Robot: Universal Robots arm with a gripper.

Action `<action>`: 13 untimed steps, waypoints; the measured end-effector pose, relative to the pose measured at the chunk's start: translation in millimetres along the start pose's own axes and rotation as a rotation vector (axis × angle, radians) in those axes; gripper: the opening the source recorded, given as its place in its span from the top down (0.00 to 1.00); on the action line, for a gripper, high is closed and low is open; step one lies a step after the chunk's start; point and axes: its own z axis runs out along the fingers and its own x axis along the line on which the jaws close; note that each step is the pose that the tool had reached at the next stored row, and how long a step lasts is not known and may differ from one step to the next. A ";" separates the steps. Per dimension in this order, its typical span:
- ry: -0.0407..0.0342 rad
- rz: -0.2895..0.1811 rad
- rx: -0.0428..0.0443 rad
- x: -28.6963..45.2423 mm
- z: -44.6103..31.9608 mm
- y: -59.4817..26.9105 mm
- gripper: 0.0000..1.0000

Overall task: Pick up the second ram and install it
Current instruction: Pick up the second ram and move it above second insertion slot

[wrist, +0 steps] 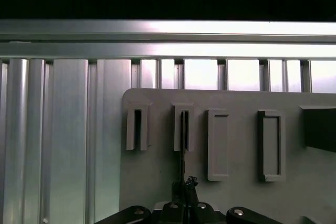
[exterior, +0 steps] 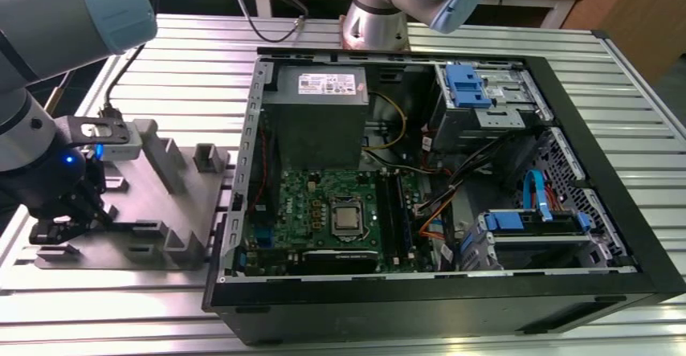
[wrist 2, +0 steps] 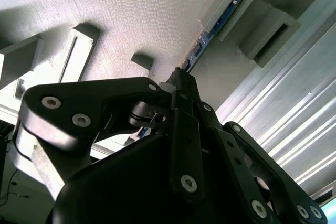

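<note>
The second ram (wrist 2: 211,34) is a thin stick seen edge-on, standing in a slotted block of the grey fixture plate (exterior: 134,247). In the first wrist view it is a dark thin line (wrist: 184,129) running from the slot block down to the fingertips. My gripper (exterior: 59,231) hangs low over the plate at the exterior view's left, outside the computer case. In both wrist views the gripper (wrist 2: 181,77) (wrist: 184,186) has its fingers drawn close together on the near end of the stick. The stick still rests in its slot.
The open computer case (exterior: 429,55) lies at the exterior view's right of the plate, with the green motherboard (exterior: 321,203) and its long dark memory slots (exterior: 393,211) inside. Other grey slot blocks (wrist: 218,145) stand on the plate. A second arm's base (exterior: 375,18) stands behind the case.
</note>
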 end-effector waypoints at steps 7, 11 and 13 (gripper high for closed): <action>0.0001 -0.002 -0.0001 0.0 0.0 0.0 0.92; 0.0001 -0.003 -0.0001 0.0 0.0 0.0 0.92; 0.0002 -0.004 -0.0002 0.0 0.0 0.0 0.92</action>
